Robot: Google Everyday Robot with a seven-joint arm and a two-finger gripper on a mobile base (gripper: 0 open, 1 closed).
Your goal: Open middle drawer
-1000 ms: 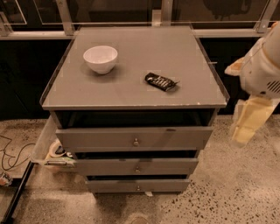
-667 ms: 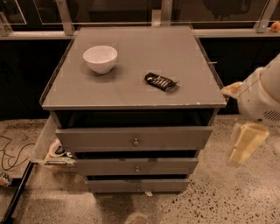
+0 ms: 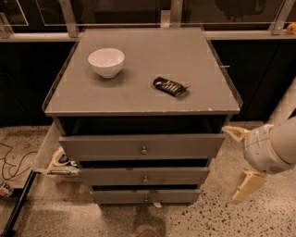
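Pincer hangs low off the cabinet's right side, spread wide and empty, well apart from the apparently shut middle drawer, probably placed to reach its knob.

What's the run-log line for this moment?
gripper: open, low right of cabinet, holding nothing | middle drawer: knob ungrasped | cabinet top: white bowl, dark packet

Speckled terrazzo floor, dark glazed panels behind a grey cabinet.
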